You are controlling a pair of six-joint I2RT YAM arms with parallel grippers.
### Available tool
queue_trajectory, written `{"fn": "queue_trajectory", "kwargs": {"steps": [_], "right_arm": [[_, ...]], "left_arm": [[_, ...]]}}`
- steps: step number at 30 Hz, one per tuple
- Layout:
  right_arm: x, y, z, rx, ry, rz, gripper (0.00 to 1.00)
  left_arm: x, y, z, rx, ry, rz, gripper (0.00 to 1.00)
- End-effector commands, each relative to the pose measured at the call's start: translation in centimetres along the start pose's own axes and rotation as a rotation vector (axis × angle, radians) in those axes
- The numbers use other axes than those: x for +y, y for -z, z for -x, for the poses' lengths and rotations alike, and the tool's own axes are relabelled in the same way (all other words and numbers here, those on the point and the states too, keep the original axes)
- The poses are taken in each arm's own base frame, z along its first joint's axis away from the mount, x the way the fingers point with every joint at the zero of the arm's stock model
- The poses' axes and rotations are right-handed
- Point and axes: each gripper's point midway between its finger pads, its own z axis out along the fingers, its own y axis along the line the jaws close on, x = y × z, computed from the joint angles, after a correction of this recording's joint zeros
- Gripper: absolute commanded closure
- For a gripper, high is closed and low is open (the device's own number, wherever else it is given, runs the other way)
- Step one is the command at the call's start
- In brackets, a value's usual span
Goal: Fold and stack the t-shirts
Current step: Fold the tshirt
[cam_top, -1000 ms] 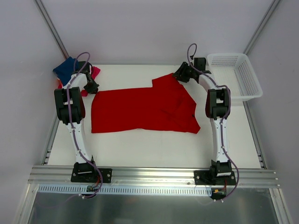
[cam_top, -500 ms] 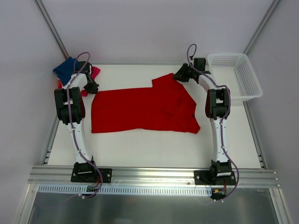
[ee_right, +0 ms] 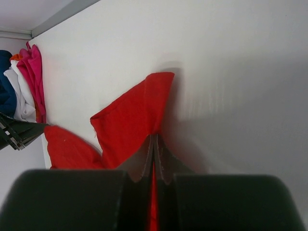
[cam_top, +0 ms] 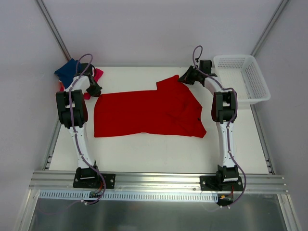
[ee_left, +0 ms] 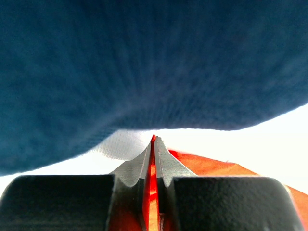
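Red shirt (cam_top: 149, 113) lies spread on the tabletop (cam_top: 159, 149); left hand (cam_top: 97, 91) and right hand (cam_top: 182, 79) are each clamped on its far edge.

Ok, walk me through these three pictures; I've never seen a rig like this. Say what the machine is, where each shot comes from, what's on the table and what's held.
These are two robot arms, the left arm and the right arm, bolted at the near edge of a white table. The wide picture looks down from above and behind them. The other two come from a camera on each wrist, looking along that arm's fingers. A red t-shirt lies spread out, a stack of folded shirts sits at the far left corner, and a white basket stands at the far right. The left tool and the right tool are each shut on a far edge of the red t-shirt.
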Motion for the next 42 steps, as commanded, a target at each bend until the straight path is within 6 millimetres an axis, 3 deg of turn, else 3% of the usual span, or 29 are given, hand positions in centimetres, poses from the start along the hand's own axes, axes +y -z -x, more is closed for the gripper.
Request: {"fn": "queue_trajectory", "kwargs": {"steps": [1,15,17,18,21,26,27,28,34,42], "right_arm": [[2.4,1.0,0.9,-0.020,0.030,0.053,1.00],[6.6,4.9,1.1,-0.066,0.146,0.057,1.00],[6.5,5.0,1.2,-0.067,0.150,0.049,0.83],[6.1,5.1,1.4,-0.070,0.147,0.043,0.75],[5.0,5.0,2.0,-0.075,0.132,0.029,0.68],[2.8,4.3,3.4,-0.079,0.092,0.012,0.66],[3.1,4.5,4.5,-0.096,0.095,0.024,0.65],[1.9,3.8,4.4,-0.086,0.068,0.015,0.65],[1.0,2.7,5.8,-0.103,0.026,0.038,0.64],[-0.4,0.9,4.0,-0.064,-0.077,0.086,0.64]], "left_arm": [[-0.4,1.4,-0.9,0.034,-0.023,-0.009,1.00],[-1.8,4.9,-0.4,-0.031,-0.053,-0.041,1.00],[-1.9,5.0,-0.3,-0.032,-0.051,-0.045,1.00],[-1.9,4.8,-0.4,-0.028,-0.049,-0.045,1.00],[-1.9,4.7,-0.4,-0.026,-0.049,-0.046,1.00],[-1.8,4.4,-0.3,-0.028,-0.056,-0.037,1.00],[-1.8,4.2,-0.3,-0.027,-0.056,-0.037,1.00],[-1.8,4.1,-0.4,-0.025,-0.056,-0.036,1.00],[-1.8,4.1,-0.1,-0.033,-0.061,-0.030,1.00],[-1.8,4.2,-0.1,-0.036,-0.066,-0.028,1.00]]}}
